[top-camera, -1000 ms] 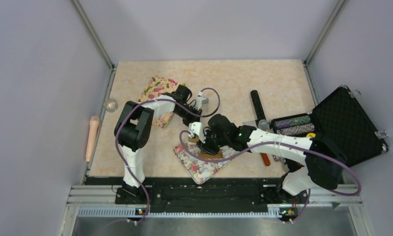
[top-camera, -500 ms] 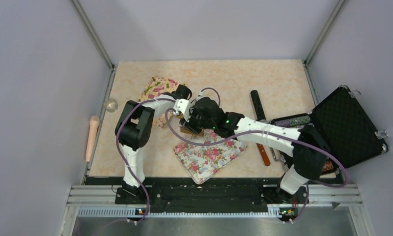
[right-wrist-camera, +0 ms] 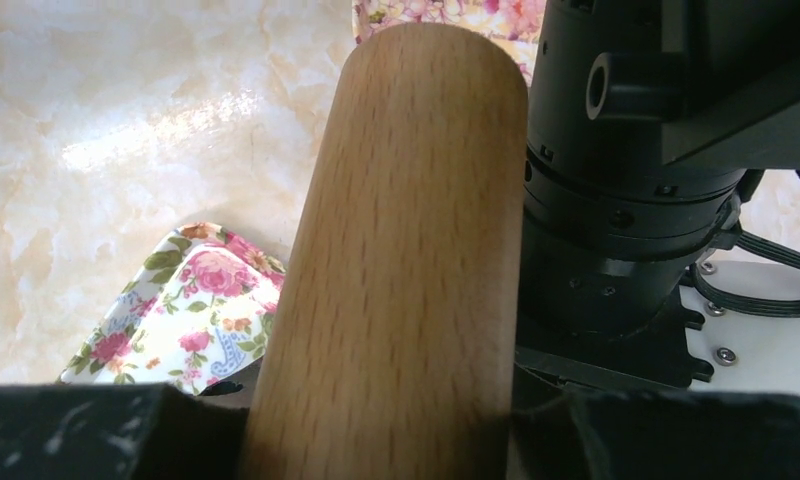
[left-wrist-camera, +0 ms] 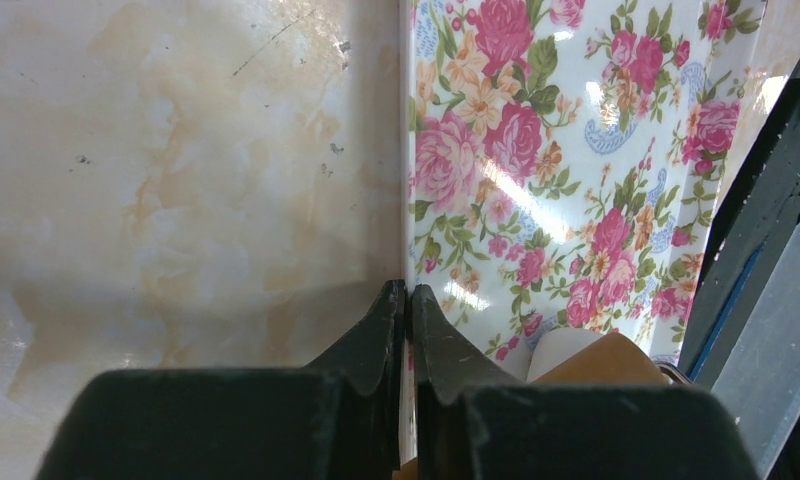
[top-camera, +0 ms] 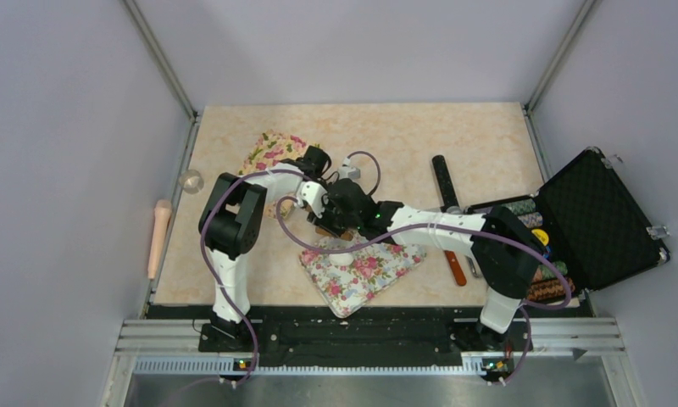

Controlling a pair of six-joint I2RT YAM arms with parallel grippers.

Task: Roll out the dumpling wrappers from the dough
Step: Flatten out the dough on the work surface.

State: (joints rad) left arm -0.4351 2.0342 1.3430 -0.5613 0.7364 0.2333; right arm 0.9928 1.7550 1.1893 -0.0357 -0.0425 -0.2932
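What looks like the small white round dough wrapper (top-camera: 340, 259) lies uncovered on the near rose-patterned rectangular tray (top-camera: 386, 267), lower centre of the overhead frame. The right pincer (top-camera: 330, 220), clamped around the pale wooden rolling pin (right-wrist-camera: 406, 250), has swung off it toward upper left, so this rolling pass seems finished. The left pincer (left-wrist-camera: 408, 300) stays pinched shut on a floral tray edge (left-wrist-camera: 410, 200).

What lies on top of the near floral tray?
A small white patch, probably a dumpling wrapper, near its far edge. The right gripper and its wooden rolling pin cover the far corner, hiding anything there.
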